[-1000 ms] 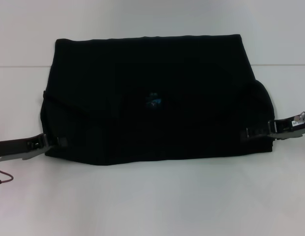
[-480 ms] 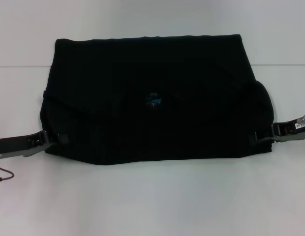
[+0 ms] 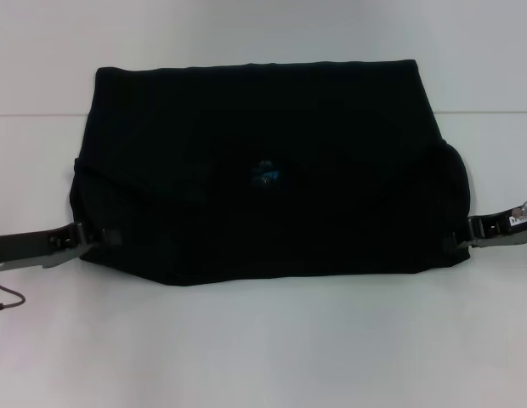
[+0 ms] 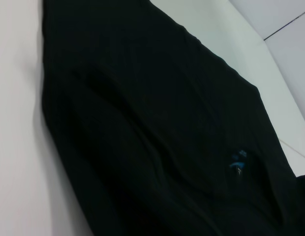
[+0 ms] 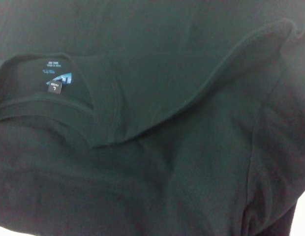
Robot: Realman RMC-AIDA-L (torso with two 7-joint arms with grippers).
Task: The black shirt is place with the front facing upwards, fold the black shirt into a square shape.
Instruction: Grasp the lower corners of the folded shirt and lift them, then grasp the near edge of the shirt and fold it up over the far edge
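Observation:
The black shirt (image 3: 263, 170) lies folded into a wide band across the white table (image 3: 263, 340). Its small blue neck label (image 3: 263, 172) shows near the middle, and the front lettering is hidden. My left gripper (image 3: 100, 237) is low at the shirt's near left edge. My right gripper (image 3: 457, 241) is low at the shirt's near right edge. The left wrist view shows the shirt (image 4: 157, 128) and the label (image 4: 237, 160). The right wrist view is filled by the shirt (image 5: 192, 162), with the collar and label (image 5: 56, 78).
A seam line (image 3: 484, 112) crosses the table under the far part of the shirt. A thin dark cable (image 3: 7, 302) hangs off my left arm at the near left. Bare white table lies in front of the shirt and on both sides.
My right gripper has partly closed at the shirt's near right edge. My left gripper has risen slightly at the left edge. The shirt lies still.

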